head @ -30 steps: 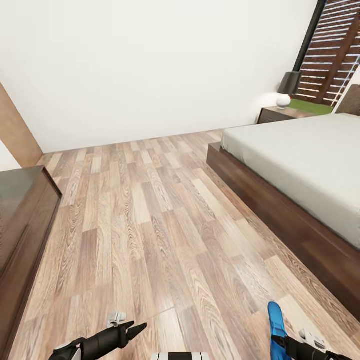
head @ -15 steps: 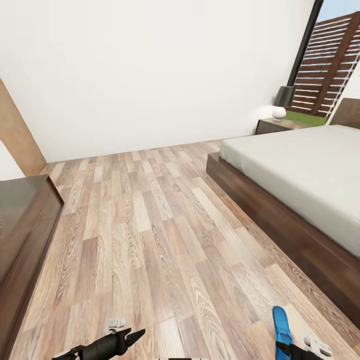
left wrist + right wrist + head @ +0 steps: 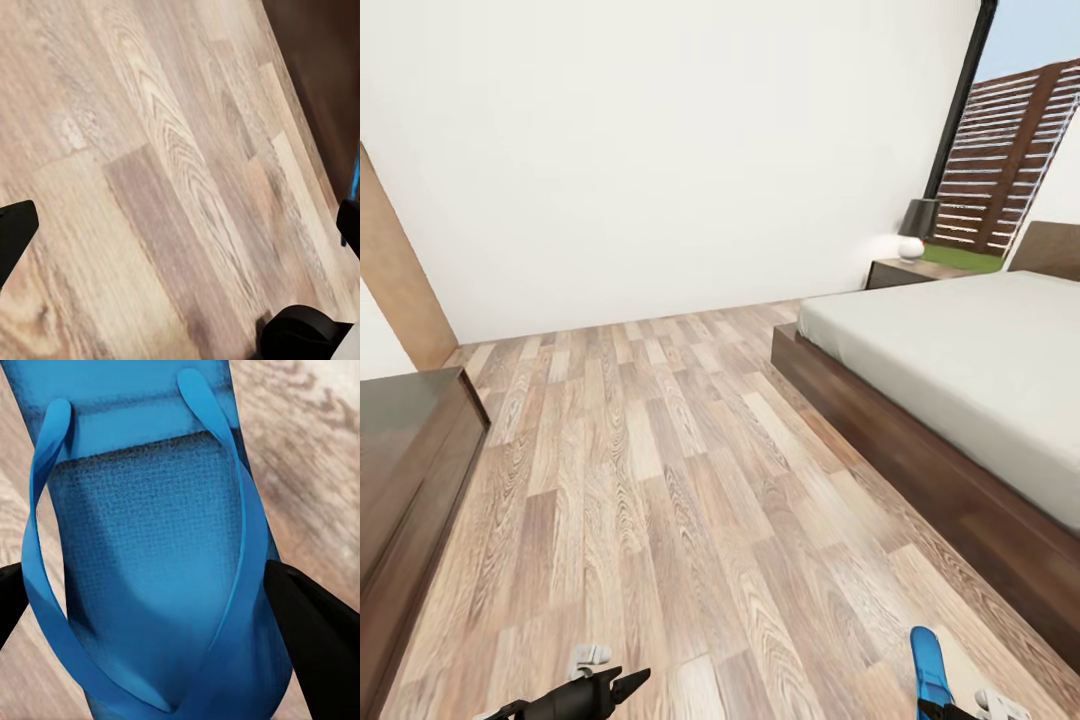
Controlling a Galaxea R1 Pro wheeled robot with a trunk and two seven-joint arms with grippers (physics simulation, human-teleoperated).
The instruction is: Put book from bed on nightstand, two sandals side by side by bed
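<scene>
One blue sandal (image 3: 150,562) sits clamped between the right hand's (image 3: 150,607) black fingers (image 3: 315,622), its tip (image 3: 928,665) rising at the head view's lower edge above the plank floor (image 3: 660,480). Beside it, the left hand (image 3: 628,682) hangs empty over the floor with fingers parted. Farther on, a grey-mattressed bed (image 3: 960,350) lies to the right, with a nightstand (image 3: 905,272) and lamp (image 3: 916,228) by the window.

We are seeing light wood-plank floor (image 3: 660,480) carrying low dark-framed bed (image 3: 960,400), bare grey mattress; nightstand (image 3: 905,272) bearing lamp (image 3: 916,228); long dark cabinet (image 3: 405,450).
</scene>
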